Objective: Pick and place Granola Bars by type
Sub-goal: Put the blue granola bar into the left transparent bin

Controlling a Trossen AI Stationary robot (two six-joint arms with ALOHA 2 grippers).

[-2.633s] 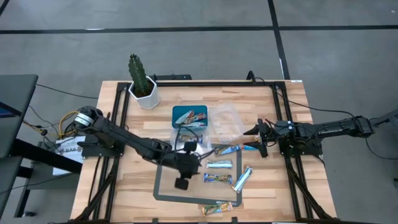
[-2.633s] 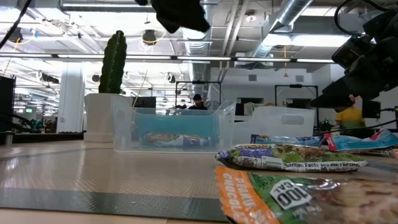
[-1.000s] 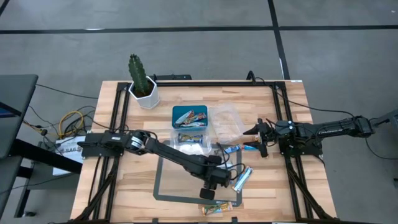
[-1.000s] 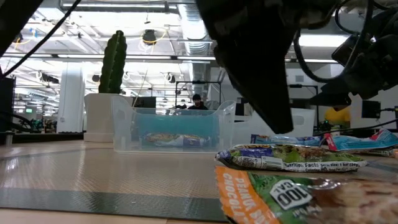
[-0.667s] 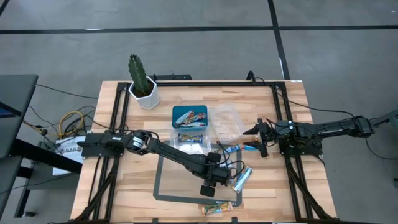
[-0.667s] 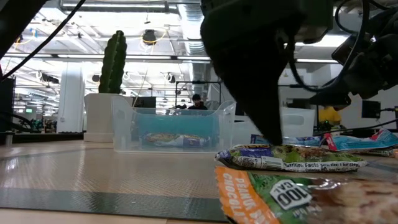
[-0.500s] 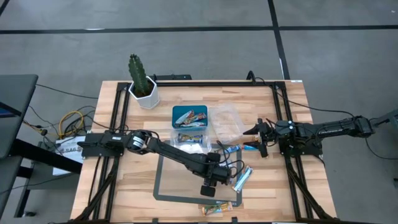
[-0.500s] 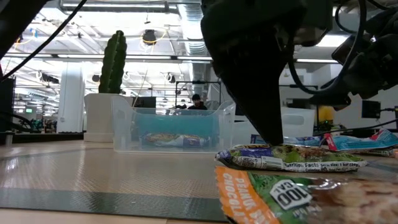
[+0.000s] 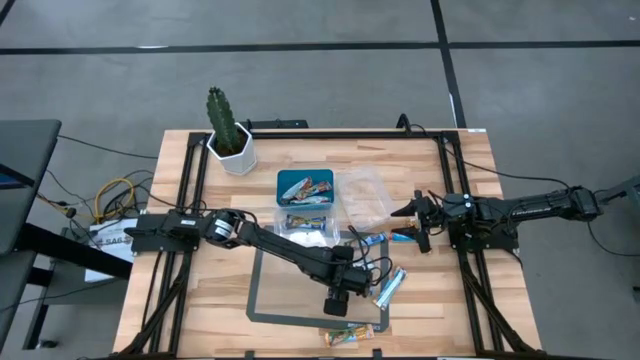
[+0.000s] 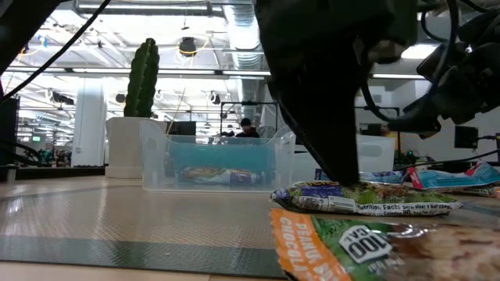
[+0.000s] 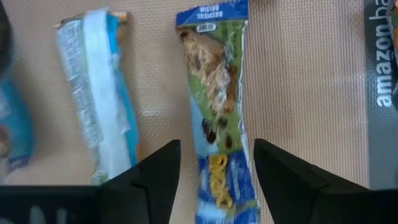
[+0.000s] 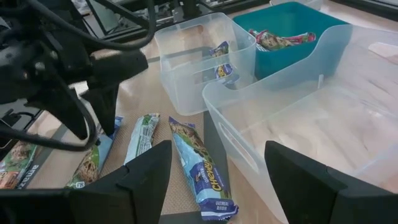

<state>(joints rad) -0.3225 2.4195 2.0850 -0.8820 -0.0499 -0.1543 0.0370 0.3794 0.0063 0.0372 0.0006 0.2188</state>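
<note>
Wood table: left tool spread, straddling green granola bar for a widthwise pinch; right tool spread, parked near tubs.

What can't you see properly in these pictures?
- High view: the left gripper covers the granola bar under it; the bar wrappers' print is too small to read.
- Low view: the left arm blocks much of the table behind; the nearest orange-green bar is cut off by the edge.
- Left wrist view: the green-blue bar between the open jaws is blurred at its near end.
</note>
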